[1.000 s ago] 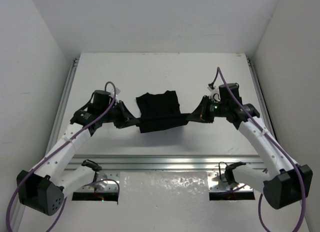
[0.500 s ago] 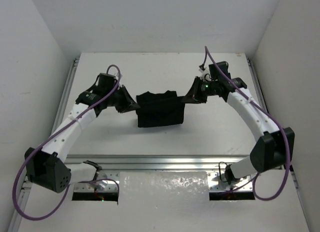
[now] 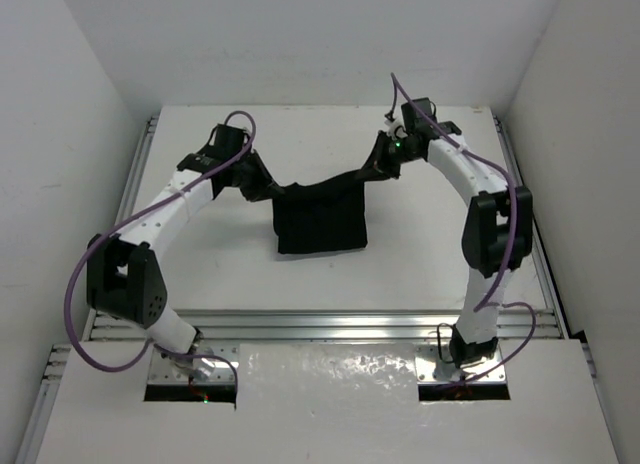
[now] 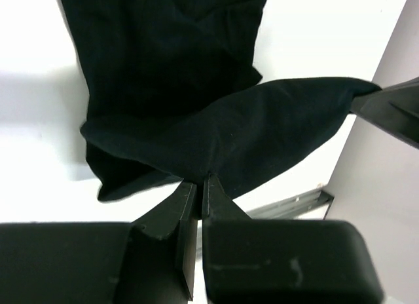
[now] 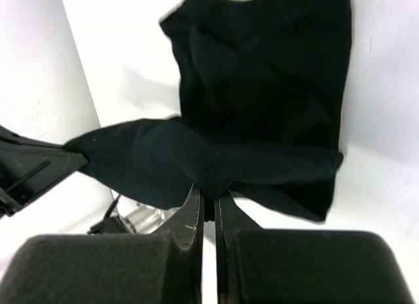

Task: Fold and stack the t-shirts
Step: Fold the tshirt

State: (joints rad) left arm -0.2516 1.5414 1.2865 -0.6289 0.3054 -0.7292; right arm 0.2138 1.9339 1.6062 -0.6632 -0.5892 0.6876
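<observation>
One black t-shirt [image 3: 320,224] lies mid-table, its upper edge lifted and stretched between both grippers, sagging in the middle. My left gripper [image 3: 272,191] is shut on the shirt's left corner, and my right gripper [image 3: 372,172] is shut on its right corner. In the left wrist view the closed gripper [image 4: 200,181] pinches a fold of the t-shirt [image 4: 196,88], with the right gripper [image 4: 386,107] holding the far tip. The right wrist view shows its gripper [image 5: 209,194] clamped on the t-shirt [image 5: 262,88], the left gripper [image 5: 33,170] at the other end.
The white table [image 3: 320,134] is boxed in by white walls on the left, right and back. Metal rails [image 3: 320,324] run along its near edge and along both sides. Purple cables loop above both arms.
Both arms have reached away from the near edge toward the back of the table, carrying the gripped shirt edge over the part that lies flat. Both grips have held.
</observation>
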